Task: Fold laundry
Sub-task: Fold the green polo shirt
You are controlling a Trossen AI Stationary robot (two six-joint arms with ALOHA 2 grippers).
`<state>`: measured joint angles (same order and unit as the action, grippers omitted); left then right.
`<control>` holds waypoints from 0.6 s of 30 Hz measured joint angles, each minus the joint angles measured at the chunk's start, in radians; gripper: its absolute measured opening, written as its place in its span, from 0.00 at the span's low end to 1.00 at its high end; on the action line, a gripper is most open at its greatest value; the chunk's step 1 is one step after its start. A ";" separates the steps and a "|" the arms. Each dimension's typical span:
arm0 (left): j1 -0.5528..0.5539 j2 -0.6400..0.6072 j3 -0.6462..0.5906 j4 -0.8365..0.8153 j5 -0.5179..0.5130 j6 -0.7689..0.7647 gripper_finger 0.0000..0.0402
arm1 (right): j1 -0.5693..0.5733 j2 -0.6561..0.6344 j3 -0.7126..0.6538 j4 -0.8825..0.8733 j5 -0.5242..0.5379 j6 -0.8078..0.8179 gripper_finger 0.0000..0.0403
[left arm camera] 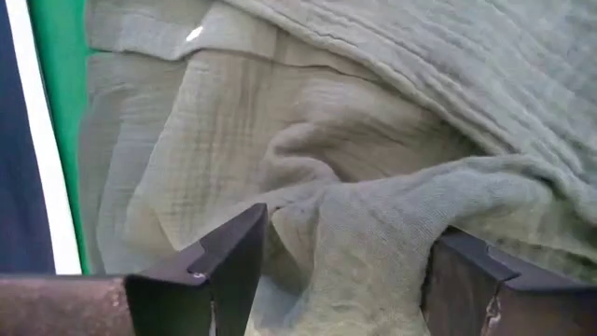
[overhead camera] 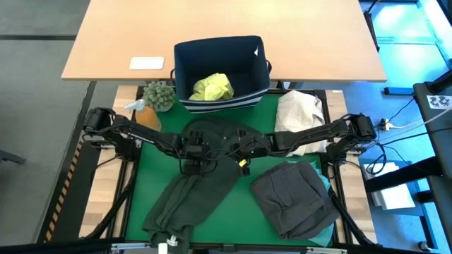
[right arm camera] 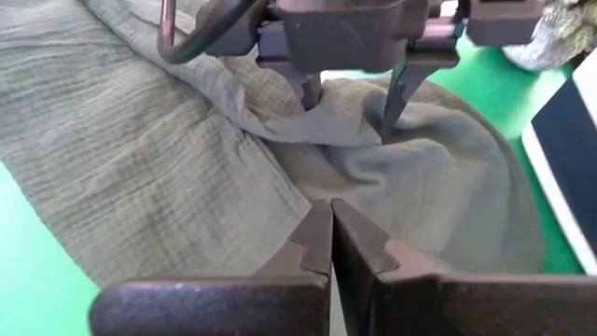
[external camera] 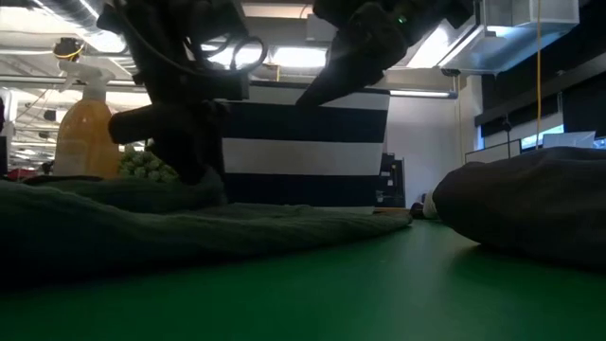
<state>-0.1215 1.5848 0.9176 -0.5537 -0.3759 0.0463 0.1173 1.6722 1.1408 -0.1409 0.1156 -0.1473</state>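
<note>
— Cloth everywhere, from above: the olive garment (overhead camera: 194, 194) sprawls across the green surface (overhead camera: 247, 219), both arms meeting over its top end. A charcoal garment (overhead camera: 293, 197) lies to its right, a yellow-green shirt (overhead camera: 212, 87) in the navy bin (overhead camera: 185, 70).

— At surface level?

— It lies limp and flat, so I'd call it light and floppy.

— The left wrist camera?

— The left tool (left arm camera: 340, 271) stands spread, a raised crinkled fold between its fingers, not pinched. That ridge looks the place to grab.

— The right one?

— The right tool (right arm camera: 331, 238) is pressed together, empty, well above the cloth. The weave looks grippy, not slick.
</note>
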 joint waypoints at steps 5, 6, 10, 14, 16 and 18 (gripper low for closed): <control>0.000 0.000 0.000 0.000 -0.003 -0.016 0.58 | 0.000 0.000 0.000 0.015 0.001 -0.018 0.01; 0.000 0.000 0.000 0.000 -0.006 -0.017 0.58 | 0.000 0.000 0.000 0.017 0.004 -0.019 0.01; 0.000 0.000 0.000 0.001 -0.007 -0.018 0.58 | 0.000 0.000 0.000 0.017 0.017 -0.037 0.01; 0.001 0.000 0.000 -0.012 -0.006 -0.050 0.58 | 0.000 0.000 0.000 0.017 0.017 -0.041 0.01; 0.001 0.000 0.000 -0.039 0.006 -0.077 0.58 | 0.000 0.000 0.000 0.019 0.017 -0.041 0.01; 0.003 0.000 0.000 -0.077 0.027 -0.109 0.59 | 0.000 0.000 0.000 0.019 0.017 -0.041 0.01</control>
<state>-0.1186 1.5848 0.9176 -0.6302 -0.3489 -0.0622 0.1171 1.6722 1.1408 -0.1223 0.1322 -0.1886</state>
